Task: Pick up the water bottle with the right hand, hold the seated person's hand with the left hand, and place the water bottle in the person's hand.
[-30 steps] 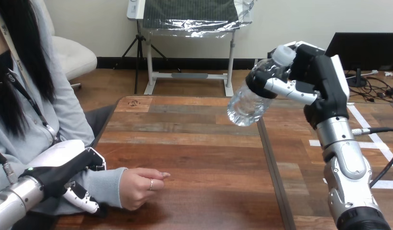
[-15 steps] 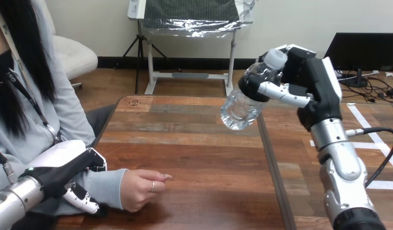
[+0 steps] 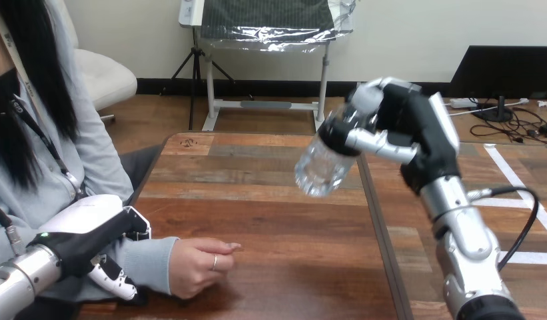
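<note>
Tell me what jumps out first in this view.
The right hand holds a clear water bottle tilted in the air over the wooden table, right of centre. At lower left, the left hand is curled round the person's sleeved forearm, and the person's hand rests, loosely closed, on the table.

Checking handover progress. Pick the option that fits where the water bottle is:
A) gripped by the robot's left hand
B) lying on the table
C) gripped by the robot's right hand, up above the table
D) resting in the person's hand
C: the right hand has its fingers curled round the tilted water bottle, up above the table and apart from the person's hand.
</note>
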{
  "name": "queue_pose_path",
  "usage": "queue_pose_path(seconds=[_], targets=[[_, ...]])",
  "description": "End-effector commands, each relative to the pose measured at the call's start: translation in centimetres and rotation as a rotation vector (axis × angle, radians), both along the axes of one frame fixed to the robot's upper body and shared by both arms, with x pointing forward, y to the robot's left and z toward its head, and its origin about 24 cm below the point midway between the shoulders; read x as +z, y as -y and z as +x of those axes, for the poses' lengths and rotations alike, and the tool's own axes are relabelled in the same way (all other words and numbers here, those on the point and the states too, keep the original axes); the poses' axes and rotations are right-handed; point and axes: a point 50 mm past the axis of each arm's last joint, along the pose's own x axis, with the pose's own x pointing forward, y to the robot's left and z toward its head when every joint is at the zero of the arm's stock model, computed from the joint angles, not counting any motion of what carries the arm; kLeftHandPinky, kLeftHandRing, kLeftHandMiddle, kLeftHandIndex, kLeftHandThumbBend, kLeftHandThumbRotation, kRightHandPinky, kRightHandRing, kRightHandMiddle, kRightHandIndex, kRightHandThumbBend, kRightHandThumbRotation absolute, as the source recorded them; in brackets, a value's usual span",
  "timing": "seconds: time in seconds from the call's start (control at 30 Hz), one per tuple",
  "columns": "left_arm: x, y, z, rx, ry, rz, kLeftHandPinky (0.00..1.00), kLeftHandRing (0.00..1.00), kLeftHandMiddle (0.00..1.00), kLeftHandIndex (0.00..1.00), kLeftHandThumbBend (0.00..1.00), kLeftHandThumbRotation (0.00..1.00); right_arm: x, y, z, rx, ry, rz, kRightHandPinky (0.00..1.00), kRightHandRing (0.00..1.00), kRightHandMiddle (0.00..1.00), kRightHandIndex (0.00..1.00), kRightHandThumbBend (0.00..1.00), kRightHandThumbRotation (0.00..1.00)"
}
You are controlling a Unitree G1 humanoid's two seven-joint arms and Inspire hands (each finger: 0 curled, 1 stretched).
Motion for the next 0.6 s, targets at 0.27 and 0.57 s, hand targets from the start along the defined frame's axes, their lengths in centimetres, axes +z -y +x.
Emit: queue_pose_path(seconds=[0.27, 0.57], targets=[[4.8, 1.9, 1.9, -0.115, 0.164, 0.013, 0.22, 0.27, 0.34, 0.34, 0.85, 0.00, 1.6, -1.9, 1.3, 0.061, 0.052, 0.009, 0.35, 0.42, 0.48, 0.47, 0.72, 0.00], [6.3, 2.4, 2.2, -0.138, 0.178, 0.036, 0.22, 0.27, 0.34, 0.33, 0.84, 0.00, 1.0, -2.8, 1.2, 0.075, 0.027, 0.005, 0.34, 0.41, 0.48, 0.47, 0.75, 0.00]])
